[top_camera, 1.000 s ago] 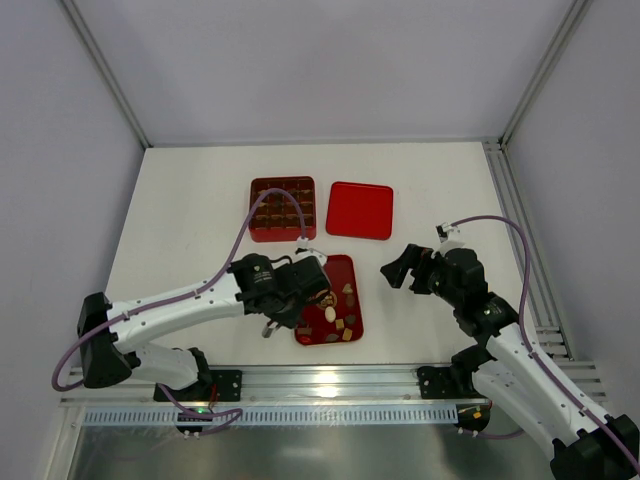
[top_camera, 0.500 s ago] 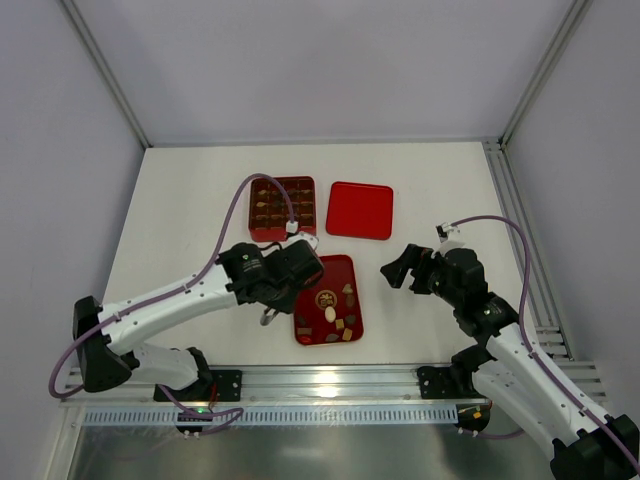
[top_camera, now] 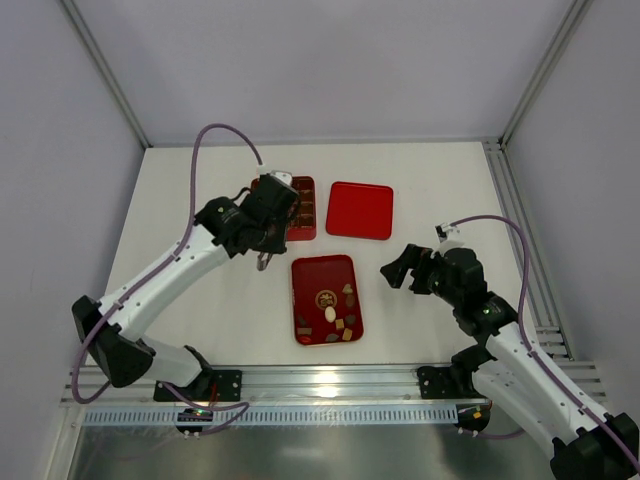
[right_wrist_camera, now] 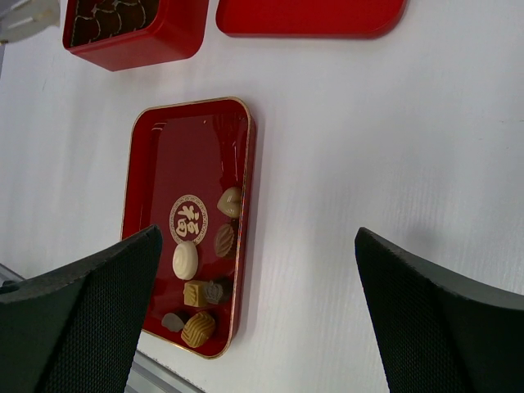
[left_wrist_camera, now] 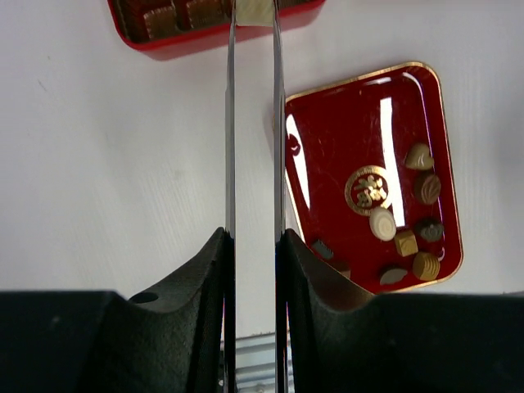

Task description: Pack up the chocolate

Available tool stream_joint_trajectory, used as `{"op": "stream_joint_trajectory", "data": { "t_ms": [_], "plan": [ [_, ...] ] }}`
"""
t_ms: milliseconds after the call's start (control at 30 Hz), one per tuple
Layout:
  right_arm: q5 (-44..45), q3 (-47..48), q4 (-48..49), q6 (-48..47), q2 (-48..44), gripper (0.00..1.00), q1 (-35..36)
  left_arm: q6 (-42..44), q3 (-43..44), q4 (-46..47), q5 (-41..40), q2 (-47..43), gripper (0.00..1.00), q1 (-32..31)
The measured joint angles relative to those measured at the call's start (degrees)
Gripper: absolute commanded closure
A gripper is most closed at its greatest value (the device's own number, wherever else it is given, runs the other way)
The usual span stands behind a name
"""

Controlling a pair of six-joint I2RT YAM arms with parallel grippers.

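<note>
White tabletop (top_camera: 180,200) fills the cell between grey walls. Nearest to the arm bases lies the flat red tray (top_camera: 312,275). The loose chocolate (top_camera: 338,318) sits in a cluster at its near end: tan, brown and one cream oval, several pieces not yet packed. To the right of the tray, apart from it, the right gripper (top_camera: 402,265) hovers with its jaws wide apart and holds nothing. A second ago the left gripper (left_wrist_camera: 253,18) was low over the tray. Now it has swung to the far-left side of the tray, and its tips stand over the near wall of the red box (left_wrist_camera: 196,37). Its jaws are close together, and a cream piece (left_wrist_camera: 255,6) seems clamped between the tips, though only a little of it shows. This probably means one pick is finished and the drop into a compartment is the step in hand. Beyond the tray, slightly right, the red lid (top_camera: 360,210) lies flat.
</note>
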Motion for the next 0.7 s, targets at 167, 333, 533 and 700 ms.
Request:
{"op": "stream_joint_trajectory", "data": {
  "t_ms": [167, 333, 533, 700],
  "plan": [
    [-0.04, 0.0, 0.0, -0.09, 0.94, 0.0, 0.0, 3.15, 6.82, 2.64, -0.07, 7.69, 0.7, 4.85],
    [-0.04, 0.0, 0.0, -0.11, 0.98, 0.0, 0.0, 5.66, 12.39, 4.79, 0.33, 15.52, 0.71, 8.15],
    [-0.07, 0.0, 0.0, -0.13, 0.98, 0.0, 0.0, 7.63, 15.8, 5.53, 1.42, 21.49, 0.71, 10.86],
    [-0.07, 0.0, 0.0, -0.13, 0.98, 0.0, 0.0, 8.74, 16.63, 6.34, 2.58, 23.45, 0.7, 11.87]
  ]
}}
